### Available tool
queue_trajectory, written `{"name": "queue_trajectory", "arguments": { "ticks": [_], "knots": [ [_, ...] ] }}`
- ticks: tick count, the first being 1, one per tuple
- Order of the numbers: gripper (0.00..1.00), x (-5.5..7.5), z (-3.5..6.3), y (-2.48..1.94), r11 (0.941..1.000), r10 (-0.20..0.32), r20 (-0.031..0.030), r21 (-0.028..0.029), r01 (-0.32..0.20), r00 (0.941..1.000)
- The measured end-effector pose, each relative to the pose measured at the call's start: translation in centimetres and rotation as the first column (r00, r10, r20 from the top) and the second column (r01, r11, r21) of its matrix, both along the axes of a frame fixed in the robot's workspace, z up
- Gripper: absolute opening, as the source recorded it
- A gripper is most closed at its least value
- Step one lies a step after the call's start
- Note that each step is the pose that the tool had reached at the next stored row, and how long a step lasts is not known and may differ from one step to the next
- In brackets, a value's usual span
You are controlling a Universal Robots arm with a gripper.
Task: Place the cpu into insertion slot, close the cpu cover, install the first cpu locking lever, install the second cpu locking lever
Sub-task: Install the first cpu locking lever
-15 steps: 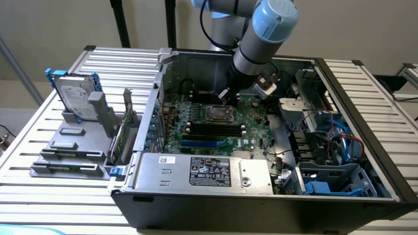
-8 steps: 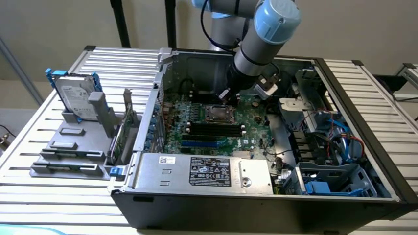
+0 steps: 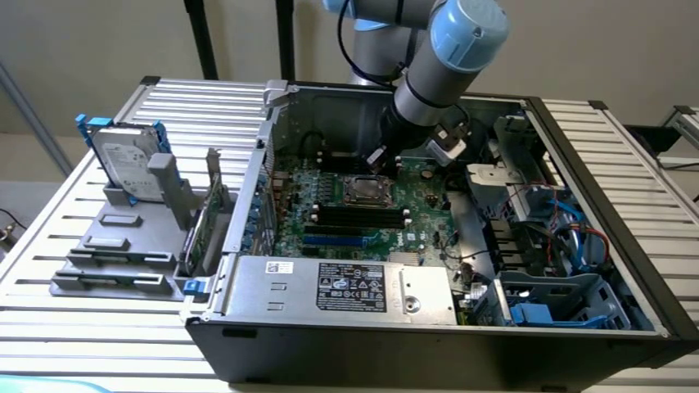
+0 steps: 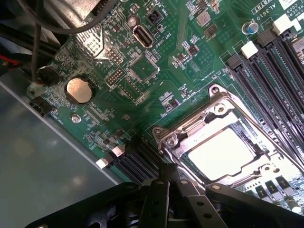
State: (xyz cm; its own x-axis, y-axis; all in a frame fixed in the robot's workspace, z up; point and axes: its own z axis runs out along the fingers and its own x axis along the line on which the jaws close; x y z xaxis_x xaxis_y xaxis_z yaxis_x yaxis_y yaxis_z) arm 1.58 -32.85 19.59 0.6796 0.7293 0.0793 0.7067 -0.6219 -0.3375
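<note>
Lying nearest in the exterior view, the black wall of the opened computer case [image 3: 437, 348] faces the camera, and the case rests on a slatted metal table [image 3: 77, 327]. Just inside that wall sits a silver power supply [image 3: 349, 286] with a label on top. A blue drive cage [image 3: 557, 309] is at the exterior view's right.

Farther in, the green motherboard [image 3: 295, 209] carries long black memory slots [image 3: 355, 216]. Just beyond them is the insertion slot [image 3: 366, 191].

The wrist view shows the cpu [image 4: 222, 154] seated in that slot, its pale top face bright and level. The cpu cover [image 4: 183, 142] lies down around it, so the chip shows through the frame's square window.

The gripper [image 4: 167, 172] hovers just beside one corner of the cover, on the far side of the socket in the exterior view. Its black fingers are pressed together with nothing between them. Whether the tips touch the frame cannot be told. A round coin battery [image 4: 79, 90] sits on the board well apart from the socket.

Beyond the gripper, the grey and blue arm [image 3: 448, 57] rises out of the case. At the exterior view's left, a hard drive [image 3: 123, 160] stands in a grey rack [image 3: 110, 254] on the table.
</note>
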Motion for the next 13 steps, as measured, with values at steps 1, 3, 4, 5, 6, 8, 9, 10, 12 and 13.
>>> {"name": "queue_trajectory", "arguments": {
  "ticks": [1, 3, 4, 5, 6, 8, 9, 10, 12, 13],
  "knots": [
    [0.11, 0.03, 0.01, -0.03, 1.0000, 0.001, -0.0021, 0.0000, -0.001, 1.0000],
    [0.11, 0.10, 0.01, -0.08, 1.0000, 0.004, -0.0052, 0.0001, -0.004, 1.0000],
    [0.11, 0.14, 0.01, -0.11, 1.0000, 0.005, -0.0061, -0.0001, -0.005, 1.0000],
    [0.11, 0.17, 0.01, -0.14, 1.0000, 0.006, -0.0068, 0.0000, -0.006, 1.0000],
    [0.11, 0.20, 0.01, -0.17, 1.0000, 0.008, -0.0072, -0.0002, -0.008, 0.9999],
    [0.11, 0.25, 0.01, -0.20, 0.9999, 0.011, -0.0078, -0.0001, -0.011, 0.9999],
    [0.11, 0.27, 0.01, -0.21, 0.9999, 0.013, -0.0078, 0.0000, -0.013, 0.9999],
    [0.11, 0.28, 0.00, -0.21, 0.9999, 0.014, -0.0078, 0.0000, -0.014, 0.9999],
    [0.11, 0.28, -0.05, -0.22, 0.9998, 0.018, -0.0078, 0.0000, -0.018, 0.9998],
    [0.11, 0.28, -0.08, -0.22, 0.9998, 0.020, -0.0078, 0.0000, -0.020, 0.9998]
  ]
}}
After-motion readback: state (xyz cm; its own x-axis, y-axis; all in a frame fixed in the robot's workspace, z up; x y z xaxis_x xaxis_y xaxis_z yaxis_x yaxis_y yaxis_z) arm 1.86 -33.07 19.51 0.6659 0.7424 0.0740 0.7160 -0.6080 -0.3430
